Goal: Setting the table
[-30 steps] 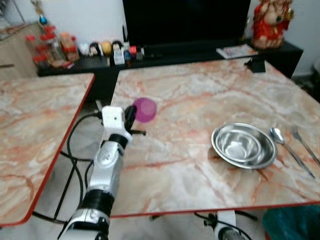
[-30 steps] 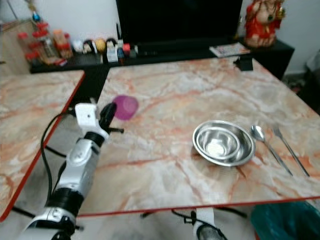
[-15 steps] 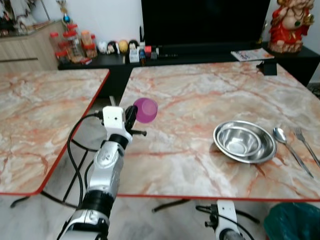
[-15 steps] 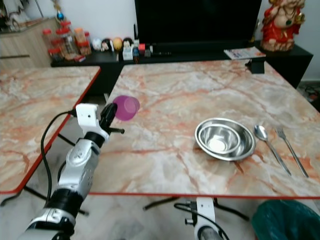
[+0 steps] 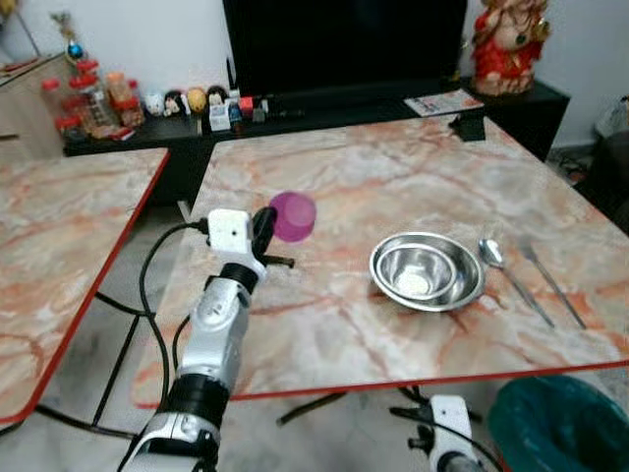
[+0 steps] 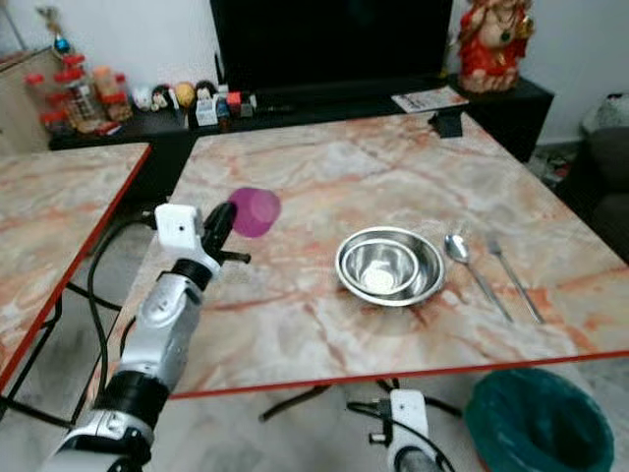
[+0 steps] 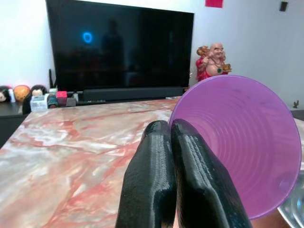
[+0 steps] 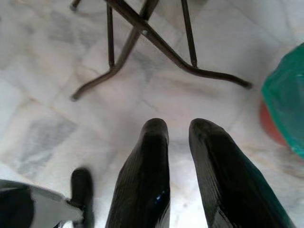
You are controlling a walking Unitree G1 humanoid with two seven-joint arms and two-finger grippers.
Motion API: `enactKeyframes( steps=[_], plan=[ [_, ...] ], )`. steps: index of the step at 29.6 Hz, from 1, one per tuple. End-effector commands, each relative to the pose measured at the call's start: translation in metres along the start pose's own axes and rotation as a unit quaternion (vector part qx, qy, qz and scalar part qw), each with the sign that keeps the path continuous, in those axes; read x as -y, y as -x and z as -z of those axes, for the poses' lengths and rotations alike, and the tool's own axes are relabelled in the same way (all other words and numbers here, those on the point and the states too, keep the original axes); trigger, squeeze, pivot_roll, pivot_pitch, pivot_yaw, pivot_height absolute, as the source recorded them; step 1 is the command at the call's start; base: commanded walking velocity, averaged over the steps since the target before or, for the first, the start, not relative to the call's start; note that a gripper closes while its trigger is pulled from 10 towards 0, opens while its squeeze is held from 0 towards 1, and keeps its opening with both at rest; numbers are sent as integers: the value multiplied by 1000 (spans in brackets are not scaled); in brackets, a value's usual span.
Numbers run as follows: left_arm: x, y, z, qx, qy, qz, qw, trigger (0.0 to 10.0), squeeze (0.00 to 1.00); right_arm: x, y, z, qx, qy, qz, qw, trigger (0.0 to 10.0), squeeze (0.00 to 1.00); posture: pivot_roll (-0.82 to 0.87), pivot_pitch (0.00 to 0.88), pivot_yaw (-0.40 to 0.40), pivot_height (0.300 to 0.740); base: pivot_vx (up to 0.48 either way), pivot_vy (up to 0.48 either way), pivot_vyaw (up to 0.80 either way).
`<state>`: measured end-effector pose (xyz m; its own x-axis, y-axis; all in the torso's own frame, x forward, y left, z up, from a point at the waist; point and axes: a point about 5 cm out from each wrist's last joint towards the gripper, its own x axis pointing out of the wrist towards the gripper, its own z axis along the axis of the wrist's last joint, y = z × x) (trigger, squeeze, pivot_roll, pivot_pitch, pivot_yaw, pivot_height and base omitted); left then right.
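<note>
Purple cup pinched at rim by left gripper, held tilted above marble surface. Right gripper slightly spread, hanging over floor.

Bright, even indoor light throughout; head views slightly soft with motion blur, shadows faint

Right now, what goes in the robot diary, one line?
left gripper: shut on purple cup | bowl, spoon, fork: on table | right gripper: idle
</note>
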<state>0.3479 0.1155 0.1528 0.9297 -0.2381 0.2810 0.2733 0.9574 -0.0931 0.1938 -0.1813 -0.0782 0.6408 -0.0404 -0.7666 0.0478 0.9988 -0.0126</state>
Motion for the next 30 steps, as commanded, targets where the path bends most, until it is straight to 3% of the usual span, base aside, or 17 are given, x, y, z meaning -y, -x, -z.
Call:
enactKeyframes(
  steps=[1,12,21,30],
  plan=[
    [-8,0,-4,5,-6,-9,1000,10000,0,-10,-2,-5,6,0,-12,1000,10000,0,59,0,43,714,0,0,0],
    [-7,-2,-4,-9,-13,0,1000,10000,0,-10,-1,-4,4,-3,-12,1000,10000,0,58,0,45,714,0,0,0],
    [-6,-13,-8,-72,-88,45,993,10000,0,-11,-1,-3,2,-4,-13,1000,10000,0,58,1,51,714,0,0,0],
    [11,-33,-8,-150,-95,119,977,10000,0,-13,-2,-4,2,-6,-14,1000,10000,0,57,0,60,714,0,0,0]
  ],
)
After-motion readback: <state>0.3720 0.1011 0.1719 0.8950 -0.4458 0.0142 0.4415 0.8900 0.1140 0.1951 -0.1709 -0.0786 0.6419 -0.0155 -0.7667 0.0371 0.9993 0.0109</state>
